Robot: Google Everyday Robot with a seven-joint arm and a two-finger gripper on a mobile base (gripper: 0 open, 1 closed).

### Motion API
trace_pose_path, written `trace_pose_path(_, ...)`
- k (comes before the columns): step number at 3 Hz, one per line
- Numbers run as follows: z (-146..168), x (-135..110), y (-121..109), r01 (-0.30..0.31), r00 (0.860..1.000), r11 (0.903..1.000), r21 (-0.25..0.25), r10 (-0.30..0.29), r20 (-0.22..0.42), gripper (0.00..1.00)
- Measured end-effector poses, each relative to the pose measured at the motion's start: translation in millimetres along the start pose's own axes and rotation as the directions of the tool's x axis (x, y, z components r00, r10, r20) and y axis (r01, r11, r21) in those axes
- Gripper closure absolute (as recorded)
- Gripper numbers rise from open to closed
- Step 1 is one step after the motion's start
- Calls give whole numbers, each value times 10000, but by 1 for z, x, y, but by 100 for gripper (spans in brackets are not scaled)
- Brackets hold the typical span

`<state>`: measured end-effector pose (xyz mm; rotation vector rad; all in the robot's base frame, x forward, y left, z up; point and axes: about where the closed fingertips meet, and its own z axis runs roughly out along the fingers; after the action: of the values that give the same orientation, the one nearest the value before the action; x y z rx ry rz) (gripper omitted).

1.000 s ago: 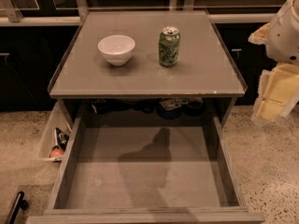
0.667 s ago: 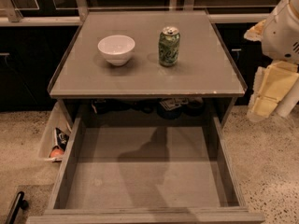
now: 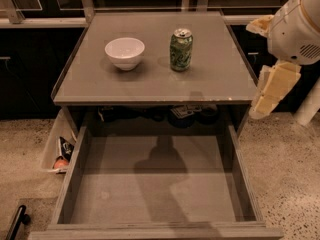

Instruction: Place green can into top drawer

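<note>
The green can (image 3: 181, 49) stands upright on the grey cabinet top (image 3: 210, 81), right of centre, with its silver top and pull tab up. The top drawer (image 3: 75, 174) is pulled fully out below the cabinet top, and its flat bottom is bare. My gripper (image 3: 272, 90) hangs off the cabinet's right edge. It is right of the can, apart from it, and holds nothing.
A white bowl (image 3: 124, 52) sits on the cabinet top left of the can. A side bin (image 3: 61, 151) with small items hangs on the cabinet's left. Dark clutter (image 3: 185, 113) lies in the cavity behind the drawer. A black handle (image 3: 15, 223) lies on the floor at front left.
My arm and gripper have shifted a little left, closer to the cabinet's right edge. The can, bowl and drawer have not moved.
</note>
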<state>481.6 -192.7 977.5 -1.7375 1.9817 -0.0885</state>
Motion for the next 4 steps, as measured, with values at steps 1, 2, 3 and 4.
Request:
trace_pose_path(1, 18, -9, -24, 484, 9964, 9985, 241, -500, 691, 0)
trace_pose_path(2, 18, -9, -24, 484, 9963, 9985, 242, -500, 693, 0)
trace_pose_path(3, 34, -8, -34, 197, 9906, 9988, 454, -256, 1343, 0)
trace_pose_path(4, 58, -11, -57, -237, 9645, 9977, 630, 62, 2640, 0)
